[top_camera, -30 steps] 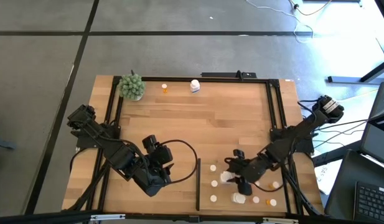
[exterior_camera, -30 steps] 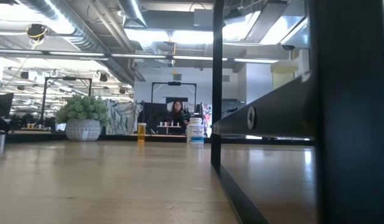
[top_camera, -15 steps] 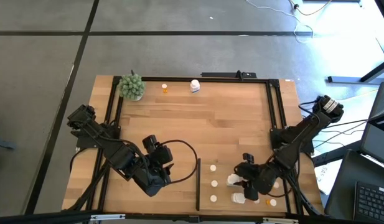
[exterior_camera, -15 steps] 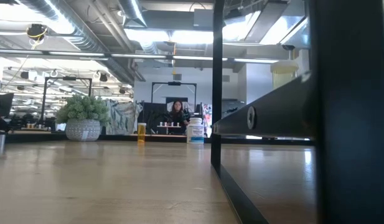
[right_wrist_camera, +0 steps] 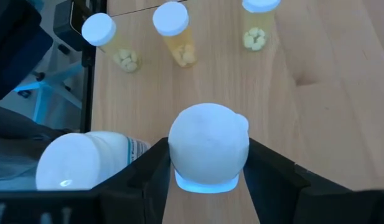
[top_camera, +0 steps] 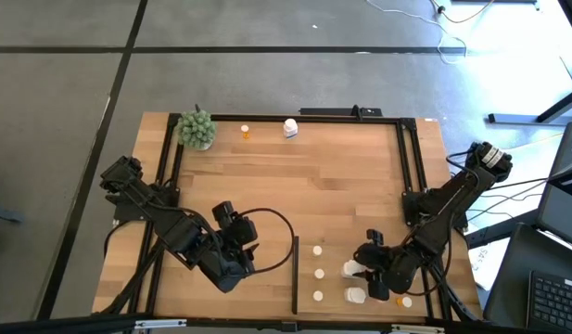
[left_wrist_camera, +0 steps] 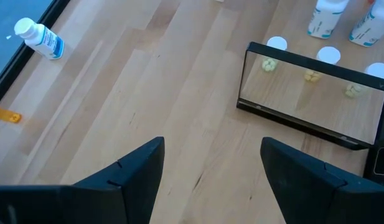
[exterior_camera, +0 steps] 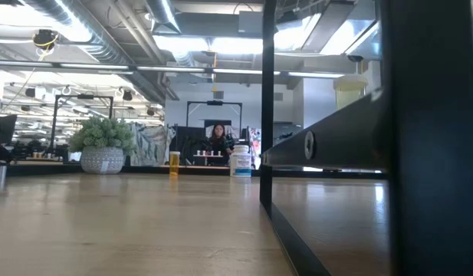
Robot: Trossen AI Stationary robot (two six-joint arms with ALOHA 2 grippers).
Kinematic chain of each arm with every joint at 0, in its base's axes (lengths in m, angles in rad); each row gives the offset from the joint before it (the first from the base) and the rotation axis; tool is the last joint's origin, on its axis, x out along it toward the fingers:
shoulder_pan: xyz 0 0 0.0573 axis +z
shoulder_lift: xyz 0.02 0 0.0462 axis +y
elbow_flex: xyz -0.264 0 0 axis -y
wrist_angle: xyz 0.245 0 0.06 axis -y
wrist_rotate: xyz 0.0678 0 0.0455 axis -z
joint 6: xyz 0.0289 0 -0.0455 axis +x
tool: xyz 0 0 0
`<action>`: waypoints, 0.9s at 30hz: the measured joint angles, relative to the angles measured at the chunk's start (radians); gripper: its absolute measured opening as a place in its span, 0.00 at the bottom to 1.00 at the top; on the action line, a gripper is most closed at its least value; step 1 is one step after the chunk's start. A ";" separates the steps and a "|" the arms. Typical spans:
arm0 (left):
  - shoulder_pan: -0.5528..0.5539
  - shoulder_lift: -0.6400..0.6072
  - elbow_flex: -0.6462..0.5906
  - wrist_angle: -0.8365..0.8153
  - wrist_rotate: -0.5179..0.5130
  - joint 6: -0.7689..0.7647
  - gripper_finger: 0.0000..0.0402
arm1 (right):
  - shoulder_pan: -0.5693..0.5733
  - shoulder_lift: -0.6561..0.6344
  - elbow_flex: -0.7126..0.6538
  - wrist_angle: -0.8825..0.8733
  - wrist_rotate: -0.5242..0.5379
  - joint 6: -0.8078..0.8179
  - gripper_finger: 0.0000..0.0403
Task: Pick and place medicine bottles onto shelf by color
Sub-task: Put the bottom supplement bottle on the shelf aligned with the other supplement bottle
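My right gripper (top_camera: 362, 269) is at the near right of the table, shut on a chunky white medicine bottle (right_wrist_camera: 208, 146). A second white bottle (top_camera: 357, 295) is just nearer, and it shows beside one finger in the right wrist view (right_wrist_camera: 86, 165). Three orange bottles with white caps (right_wrist_camera: 176, 31) stand in a row next to the shelf (left_wrist_camera: 310, 99), an upright panel with a black strip (top_camera: 295, 274). My left gripper (left_wrist_camera: 210, 168) hangs open above bare wood at the near left. My right gripper pinches the white bottle's two opposite sides (right_wrist_camera: 173, 163) between its two fingers (right_wrist_camera: 266, 168). The fingers slant down at it from the table's right side. The bottle stands upright, cap up. Whether its base is on the table cannot be told.
At the far edge stand a green plant ball (top_camera: 197, 128), an orange bottle (top_camera: 245, 132) and a white bottle (top_camera: 290, 128). Another orange bottle (top_camera: 406, 301) lies near the right frame rail (top_camera: 403, 158). The table's middle is bare wood. A person sits far behind in the room (exterior_camera: 218, 138).
My right gripper has gone toward the table's right edge and a little toward the near edge, rolling slightly. The white bottle between its fingers has gone with it and stayed upright. My left arm has kept still.
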 joint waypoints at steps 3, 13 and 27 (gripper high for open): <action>0.000 0.000 0.000 0.000 0.000 0.000 0.65 | 0.000 0.000 0.000 -0.002 0.002 -0.002 0.45; 0.000 0.000 0.000 0.000 0.000 0.001 0.65 | -0.001 0.002 -0.001 -0.012 -0.018 -0.002 0.46; 0.000 0.000 0.000 0.000 0.000 0.001 0.65 | -0.001 0.004 -0.004 0.007 -0.034 -0.002 0.50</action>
